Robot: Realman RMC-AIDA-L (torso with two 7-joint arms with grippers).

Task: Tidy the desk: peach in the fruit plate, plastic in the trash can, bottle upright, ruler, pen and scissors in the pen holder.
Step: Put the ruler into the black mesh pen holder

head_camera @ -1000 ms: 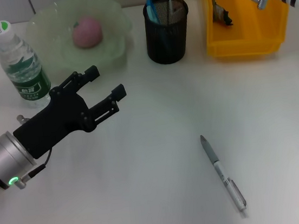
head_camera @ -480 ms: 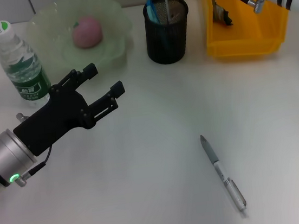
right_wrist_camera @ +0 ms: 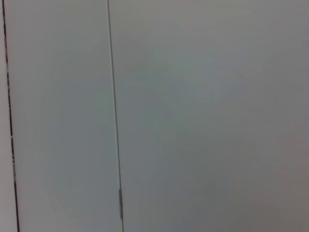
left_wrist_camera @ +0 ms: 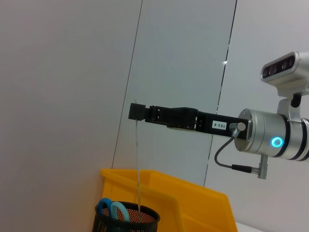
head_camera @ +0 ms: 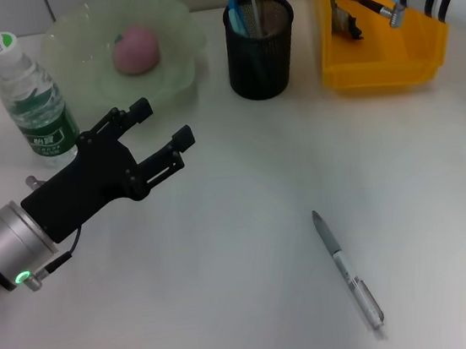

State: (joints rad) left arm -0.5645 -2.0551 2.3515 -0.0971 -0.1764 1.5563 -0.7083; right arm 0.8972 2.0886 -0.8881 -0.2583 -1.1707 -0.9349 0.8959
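My right gripper (left_wrist_camera: 135,111) pinches the ruler (left_wrist_camera: 138,164) upright above the pen holder (head_camera: 260,45), its lower end inside; my left gripper (head_camera: 161,125) hovers spread beside the bottle (head_camera: 32,99).

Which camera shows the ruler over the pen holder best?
The left wrist view: side on, the thin ruler hangs straight down from the right tool into the pen holder. The head view catches only a faint sliver of it above the holder. The right wrist view shows just a wall.
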